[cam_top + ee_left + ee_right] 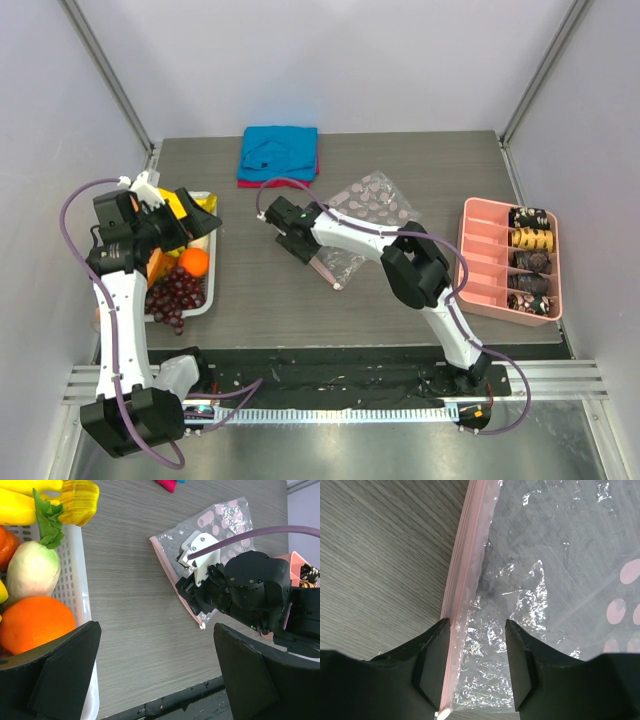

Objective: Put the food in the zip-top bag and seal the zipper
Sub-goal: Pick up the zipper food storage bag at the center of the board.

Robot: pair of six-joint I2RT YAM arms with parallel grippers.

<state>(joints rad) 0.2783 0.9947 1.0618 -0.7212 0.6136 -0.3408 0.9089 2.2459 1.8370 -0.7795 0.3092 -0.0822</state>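
Carefully: my right claw (477, 627) straddles the zip-top bag (555, 580) just inside its zipper (465, 555), jaws half apart, gripping nothing; I should pinch only the top film and lift gently.

A basket (200, 308) sits at the left edge of the surface (270, 300), with the food (194, 261) in it. The zip-top bag (375, 200) lies mid-surface, right of the basket. A folded cloth (278, 153) lies behind it at the far edge, and a compartment tray (485, 262) sits at the right edge.

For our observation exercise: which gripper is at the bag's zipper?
The right gripper, open over the pink zipper; the left gripper hangs open by the basket.
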